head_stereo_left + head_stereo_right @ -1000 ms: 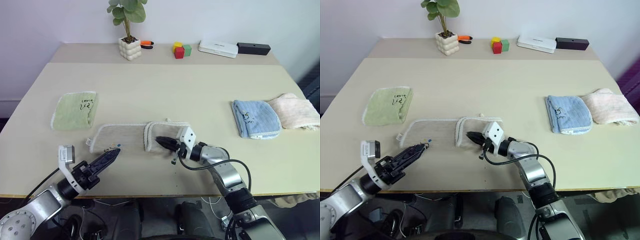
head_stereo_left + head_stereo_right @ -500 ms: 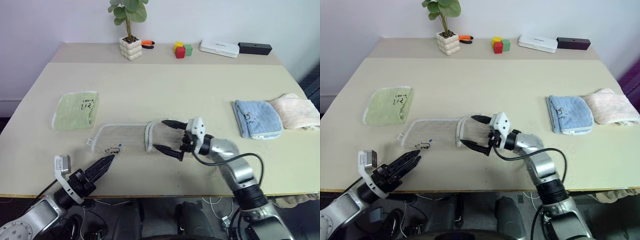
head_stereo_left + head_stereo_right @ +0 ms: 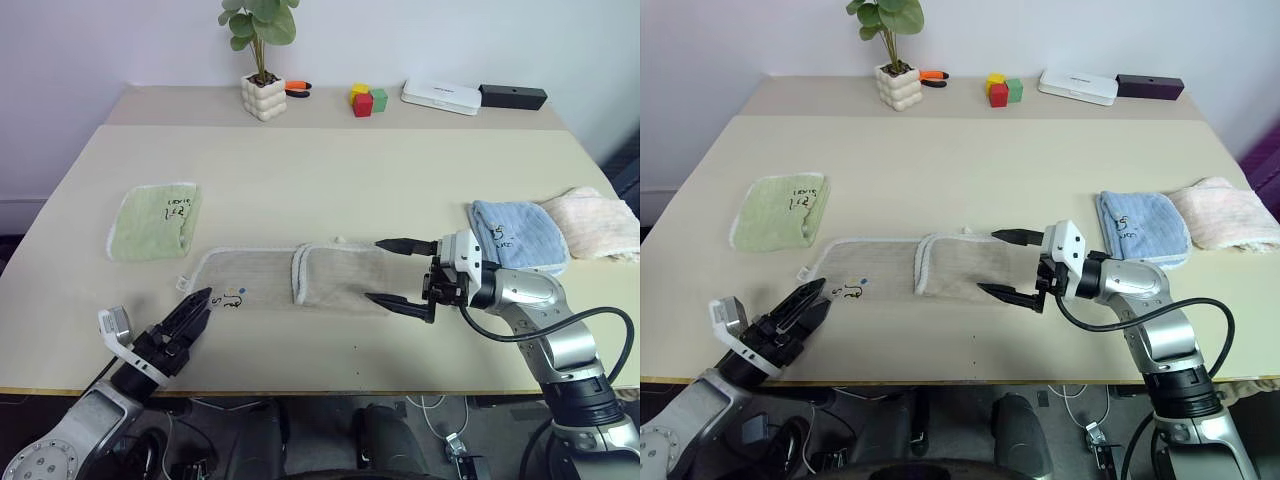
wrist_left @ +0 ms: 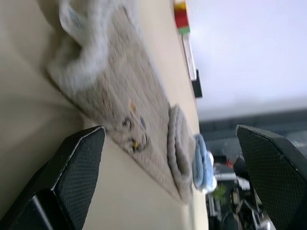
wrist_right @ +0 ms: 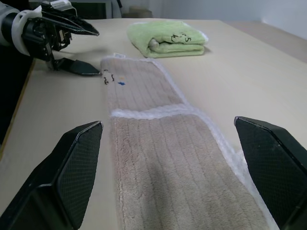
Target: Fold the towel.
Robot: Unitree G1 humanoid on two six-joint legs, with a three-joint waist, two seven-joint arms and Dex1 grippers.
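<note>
The towel point(image 3: 345, 278) is a long beige-brown strip with white edging, lying flat near the table's front edge. Its right part is doubled over, and the fold seam point(image 5: 151, 113) runs across it. The single-layer left part carries a dark mark point(image 3: 228, 299). My right gripper point(image 3: 374, 270) hovers over the towel's right end, open, with nothing between its fingers. My left gripper point(image 3: 200, 305) is open, low at the front edge, just short of the towel's left corner and not touching it. The right wrist view also catches that left gripper point(image 5: 96, 52).
A folded pale green towel point(image 3: 153, 222) lies at the left. A light blue towel point(image 3: 515, 237) and a cream one point(image 3: 600, 222) lie at the right, close behind my right arm. A potted plant point(image 3: 262, 97), coloured blocks point(image 3: 367, 100), a white box point(image 3: 437, 95) and a black box point(image 3: 512, 96) line the back.
My right gripper went from shut to open, let go of the towel's folded part, and pulled back to the right and upward. My left gripper slid a little toward the front-left edge.
</note>
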